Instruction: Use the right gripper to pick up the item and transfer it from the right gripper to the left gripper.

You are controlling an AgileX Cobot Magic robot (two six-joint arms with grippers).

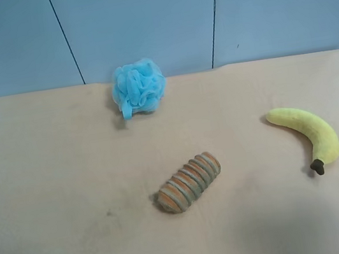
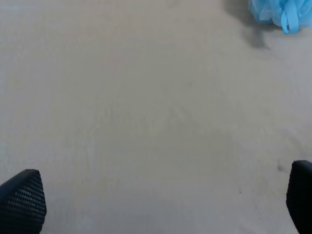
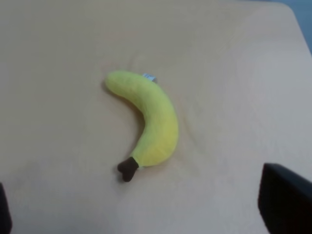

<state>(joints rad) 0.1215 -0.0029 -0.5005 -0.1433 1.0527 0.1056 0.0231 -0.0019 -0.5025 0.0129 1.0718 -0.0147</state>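
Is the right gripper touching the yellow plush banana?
Apart. The right wrist view shows bare table all around the banana, well clear of the open right gripper.

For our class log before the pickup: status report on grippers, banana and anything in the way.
Right gripper open, banana ahead, untouched. Left gripper open, empty. Banana flat on table. Striped roll and pouf lie apart from it.

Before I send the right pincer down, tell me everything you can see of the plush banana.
The plush banana is soft-looking yellow fabric, curved, with a dark brown stem tip at one end and a rounded tip at the other. A small pale tag shows near the rounded end. It lies flat on the tan table, by itself, well apart from the striped roll. Nothing but the table touches it.
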